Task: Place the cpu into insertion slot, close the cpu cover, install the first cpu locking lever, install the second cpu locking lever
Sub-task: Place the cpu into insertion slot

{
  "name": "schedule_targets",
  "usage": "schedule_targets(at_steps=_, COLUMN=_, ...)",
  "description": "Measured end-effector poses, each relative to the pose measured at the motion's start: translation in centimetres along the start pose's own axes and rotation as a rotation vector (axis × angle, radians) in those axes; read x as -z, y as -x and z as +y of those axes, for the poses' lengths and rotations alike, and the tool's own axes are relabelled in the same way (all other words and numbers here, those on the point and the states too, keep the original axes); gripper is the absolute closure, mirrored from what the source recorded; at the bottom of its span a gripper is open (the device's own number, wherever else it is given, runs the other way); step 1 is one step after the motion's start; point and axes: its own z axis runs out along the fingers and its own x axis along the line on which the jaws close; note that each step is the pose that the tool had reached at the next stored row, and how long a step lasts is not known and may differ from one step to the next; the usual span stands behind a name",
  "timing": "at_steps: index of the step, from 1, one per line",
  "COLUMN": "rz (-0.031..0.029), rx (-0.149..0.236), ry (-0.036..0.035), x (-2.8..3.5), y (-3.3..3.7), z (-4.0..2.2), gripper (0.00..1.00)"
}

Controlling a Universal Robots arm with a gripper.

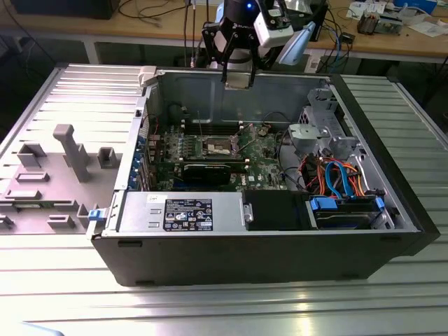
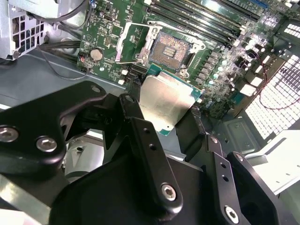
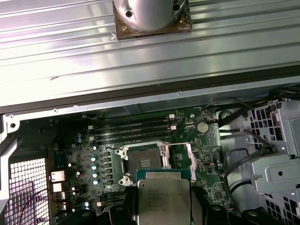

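My gripper [image 1: 238, 75] hangs high above the open computer case, over its back wall, shut on the cpu [image 2: 165, 99]. The chip is a flat silver-grey square with a green edge, pinched on two sides between the black fingers [image 2: 129, 105]. In the first wrist view the cpu [image 3: 163, 197] sits just in front of the insertion slot [image 3: 143, 162]. The insertion slot [image 2: 172, 47] lies bare on the green motherboard [image 1: 262, 150], well below the chip. Beside it the cpu cover [image 2: 133, 43] is flipped open, a thin metal frame with a square window.
The case [image 1: 280, 238] lies on its side on a ribbed metal table. A power supply [image 1: 185, 212] fills the near corner, with a drive cage and coloured cables [image 1: 336, 178] at the exterior view's right. Memory slots [image 3: 133, 126] run beside the socket. A grey fixture plate [image 1: 49, 168] lies at the left.
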Motion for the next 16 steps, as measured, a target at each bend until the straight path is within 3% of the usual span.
schedule_targets(at_steps=8, rz=-0.0032, rx=-0.037, ry=0.0007, x=0.0, y=0.0, z=0.0, gripper=0.45)
schedule_targets(at_steps=16, rz=-0.0107, rx=-0.121, ry=0.0023, x=-0.04, y=0.0, z=0.0, gripper=0.45)
